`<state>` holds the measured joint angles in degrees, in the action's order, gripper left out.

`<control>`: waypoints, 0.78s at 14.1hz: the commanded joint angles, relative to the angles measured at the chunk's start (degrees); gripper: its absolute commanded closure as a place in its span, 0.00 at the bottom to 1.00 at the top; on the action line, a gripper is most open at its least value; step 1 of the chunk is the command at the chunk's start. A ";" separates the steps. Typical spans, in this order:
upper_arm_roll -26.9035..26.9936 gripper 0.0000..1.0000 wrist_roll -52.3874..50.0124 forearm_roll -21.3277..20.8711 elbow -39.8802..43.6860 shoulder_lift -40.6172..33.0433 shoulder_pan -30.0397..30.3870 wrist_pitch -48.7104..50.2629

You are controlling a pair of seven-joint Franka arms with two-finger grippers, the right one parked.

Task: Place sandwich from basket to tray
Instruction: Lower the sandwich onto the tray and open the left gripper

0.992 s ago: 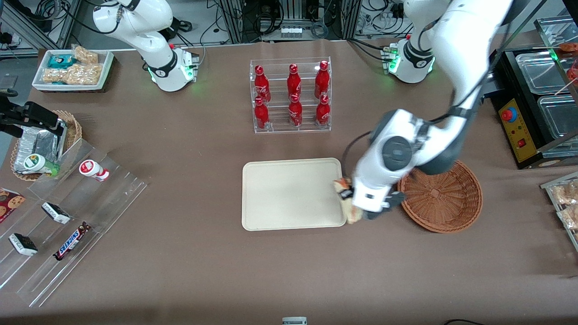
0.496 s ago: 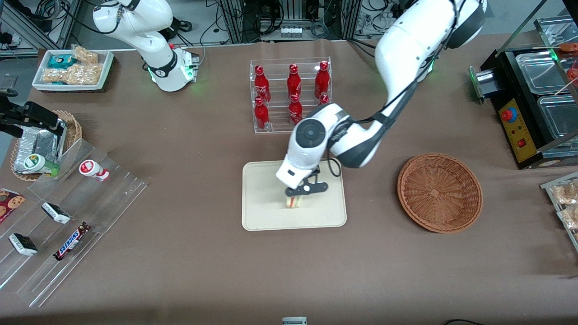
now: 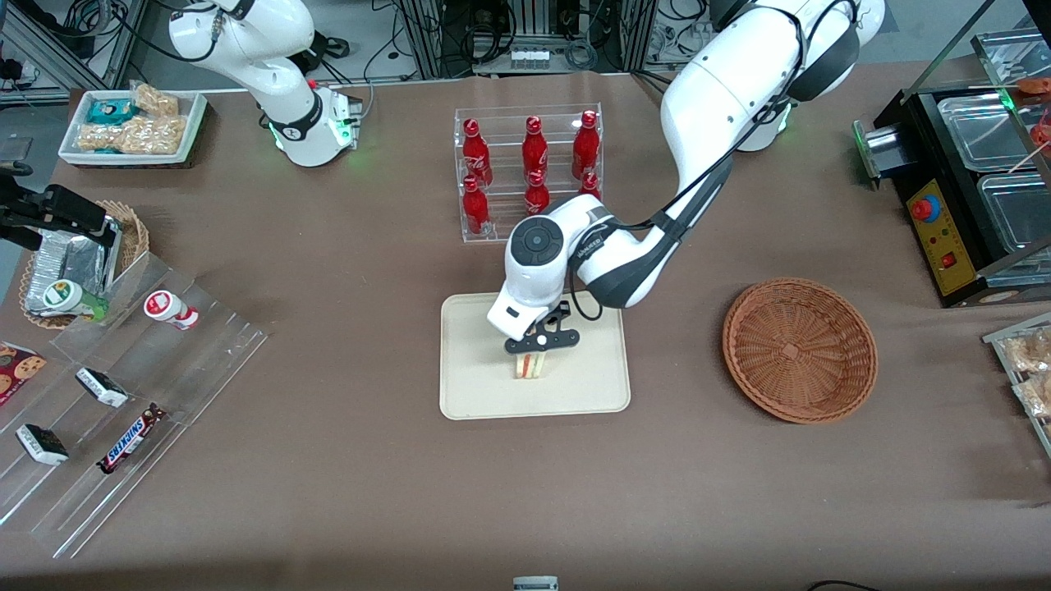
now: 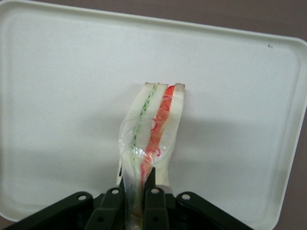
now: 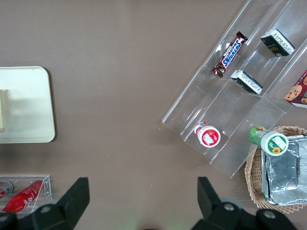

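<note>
1. The hand (image 3: 534, 351) of the working arm hangs over the middle of the tray (image 3: 476, 394), its fingers (image 4: 112, 207) pinched onto the clear wrap of the sandwich (image 3: 530, 367).
2. In the wrist view the sandwich (image 4: 152, 125) stands on edge between the two black fingers, its green stripe and red-orange stripe running side by side along the pale bread.
3. The sandwich's lower edge seems to touch the tray (image 4: 57, 86), though from these angles I cannot say for certain that it rests on it.
4. The basket (image 3: 799, 350) sits on the brown counter (image 3: 345, 492) toward the working arm's end, well apart from the tray, with nothing visible in it.
5. A clear rack of red bottles (image 3: 530, 172) stands farther from the front camera than the tray, partly covered by the arm's wrist.
6. Toward the parked arm's end lie clear stepped shelves (image 3: 123, 394) with snack bars, and a foil-lined basket (image 3: 78, 263) beside them.
</note>
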<state>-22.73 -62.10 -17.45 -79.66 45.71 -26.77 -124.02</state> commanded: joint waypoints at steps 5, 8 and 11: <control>0.32 0.00 -7.42 -1.36 1.61 0.79 -0.65 -0.34; 0.32 0.00 -7.25 -1.28 1.70 -3.15 -0.04 0.09; 0.32 0.00 -6.81 -0.75 1.35 -8.78 1.89 1.93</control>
<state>-22.52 -67.83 -17.50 -76.72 41.96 -26.22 -124.29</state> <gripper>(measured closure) 0.053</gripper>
